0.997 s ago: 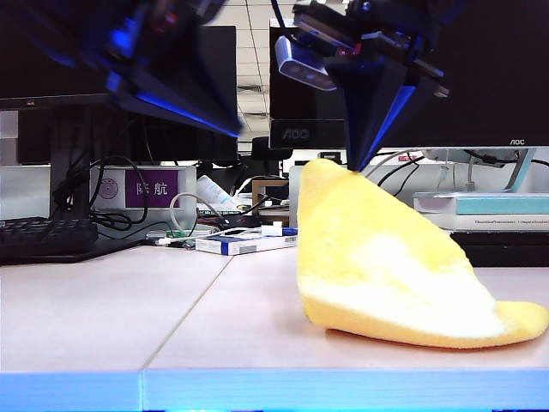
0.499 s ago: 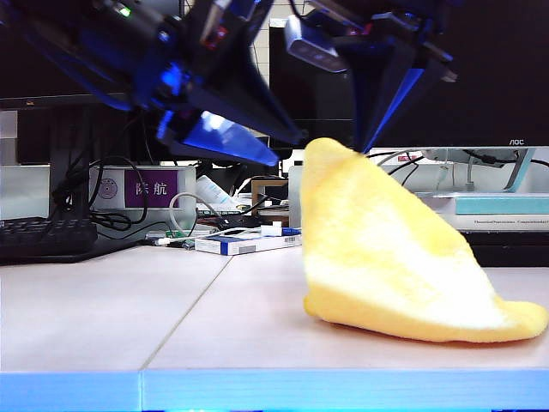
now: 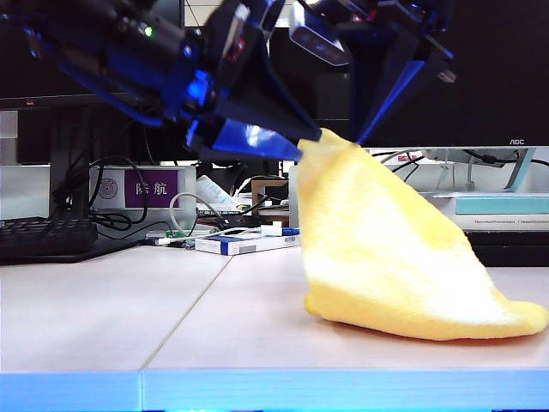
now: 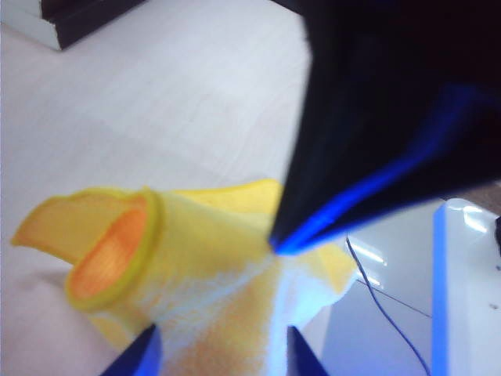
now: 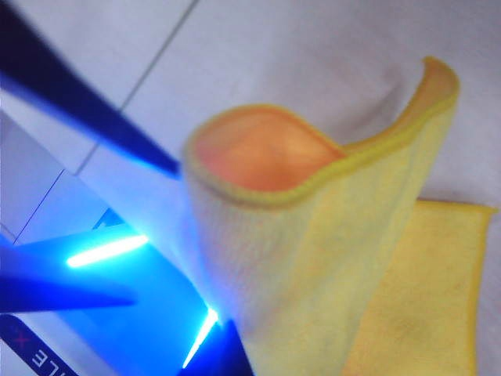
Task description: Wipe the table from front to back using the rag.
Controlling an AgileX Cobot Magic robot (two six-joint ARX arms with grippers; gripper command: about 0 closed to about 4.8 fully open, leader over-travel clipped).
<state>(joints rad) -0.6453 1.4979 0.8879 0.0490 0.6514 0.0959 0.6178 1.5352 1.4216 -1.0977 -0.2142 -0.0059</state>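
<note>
In the exterior view, the rag [image 3: 386, 249] hangs like a tent on the right half of the table [image 3: 111, 309], its lower edge resting on the pale top and its peak lifted up. The right tool [image 3: 358, 137] comes down from above and is pinched together on that peak. The left tool [image 3: 302, 146] reaches in from the left with its fingers spread apart, their tips right at the rag's upper left edge. A keyboard [image 3: 43, 236] and monitors [image 3: 480, 77] stand behind.

In the left wrist view, the left tool [image 4: 218, 356] shows two blue fingertips [image 4: 137, 356] standing apart, with the rag [image 4: 196, 274] lying between and beyond them. The right tool [image 4: 278, 239] grips the cloth's raised corner over the table [image 4: 156, 102].

In the right wrist view, the right tool [image 5: 211, 345] is clamped on the rag [image 5: 313, 258], whose fold curls open above the table [image 5: 313, 47]. A dark finger of the left tool [image 5: 168, 164] points at the fold's edge.
</note>
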